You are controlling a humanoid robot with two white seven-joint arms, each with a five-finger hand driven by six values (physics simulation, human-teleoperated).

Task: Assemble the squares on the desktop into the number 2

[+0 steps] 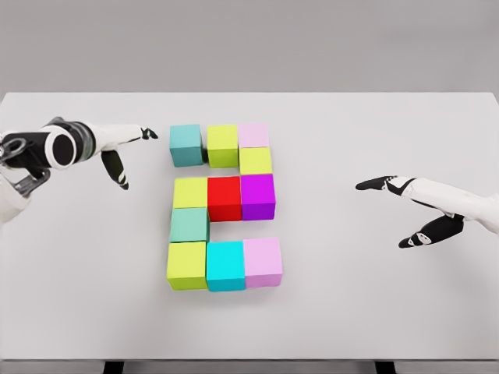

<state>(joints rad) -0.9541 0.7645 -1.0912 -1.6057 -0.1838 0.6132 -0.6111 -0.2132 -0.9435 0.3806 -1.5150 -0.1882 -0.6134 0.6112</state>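
Hovering open, empty: left hand (117, 152), right hand (409, 210), beside cubes (224, 206).

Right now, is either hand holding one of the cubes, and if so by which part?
Nothing is held. The left hand and right hand both hover with spread fingers, clear of the cubes, which form a 2 on the table.

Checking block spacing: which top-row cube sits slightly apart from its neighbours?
The teal cube at the top row's left end. A thin gap separates it from the yellow-green cube, which touches the pale pink cube.
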